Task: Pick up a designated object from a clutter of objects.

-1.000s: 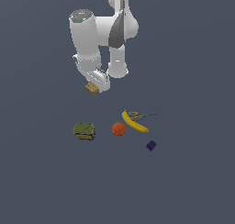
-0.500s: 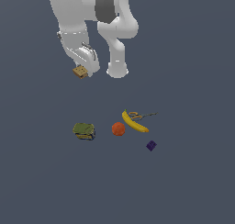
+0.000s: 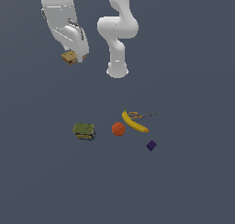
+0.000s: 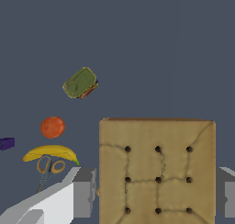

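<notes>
My gripper (image 3: 71,58) is shut on the tan square block (image 3: 69,57) and holds it high above the surface, towards the exterior view's left. In the wrist view the block (image 4: 157,170) fills the space between my two fingers (image 4: 83,191), its top face tan with small dark holes. The rest of the clutter lies far below: olive-green box (image 3: 84,131), orange-red ball (image 3: 118,129), yellow banana (image 3: 133,122), orange-handled scissors (image 3: 138,114) and dark purple cube (image 3: 151,145).
The arm's white base (image 3: 117,70) stands behind the clutter. In the wrist view the box (image 4: 80,83), ball (image 4: 52,127), banana (image 4: 50,152), scissors (image 4: 49,167) and cube (image 4: 6,143) lie on the dark grey surface.
The gripper has risen further with the tan block in it and moved towards the exterior view's left. The objects on the surface have not moved.
</notes>
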You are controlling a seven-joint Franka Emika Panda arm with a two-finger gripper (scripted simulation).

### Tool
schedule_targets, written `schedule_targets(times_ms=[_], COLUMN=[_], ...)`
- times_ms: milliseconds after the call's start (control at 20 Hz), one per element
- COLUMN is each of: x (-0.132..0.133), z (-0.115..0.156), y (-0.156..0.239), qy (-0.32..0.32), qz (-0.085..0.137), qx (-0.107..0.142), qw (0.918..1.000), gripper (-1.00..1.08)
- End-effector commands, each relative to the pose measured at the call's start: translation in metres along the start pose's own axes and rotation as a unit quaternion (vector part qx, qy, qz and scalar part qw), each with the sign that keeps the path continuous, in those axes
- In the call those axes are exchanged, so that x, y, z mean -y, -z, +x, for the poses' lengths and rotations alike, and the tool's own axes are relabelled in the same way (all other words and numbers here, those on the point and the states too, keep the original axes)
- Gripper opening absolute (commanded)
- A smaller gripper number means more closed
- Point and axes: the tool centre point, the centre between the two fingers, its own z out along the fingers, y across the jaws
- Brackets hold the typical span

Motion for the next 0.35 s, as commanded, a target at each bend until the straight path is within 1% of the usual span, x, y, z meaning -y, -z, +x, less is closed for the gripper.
schedule_targets(times_ms=[0,300], x=[-0.0033,-0.0057], z=[0.0029,0.0058], y=[0.0101,0.0191], qy=[0.0,0.001], qz=[0.0,0.0], qx=[0.0,0.0], qw=[1.0,1.0], gripper=[-1.0,-1.0])
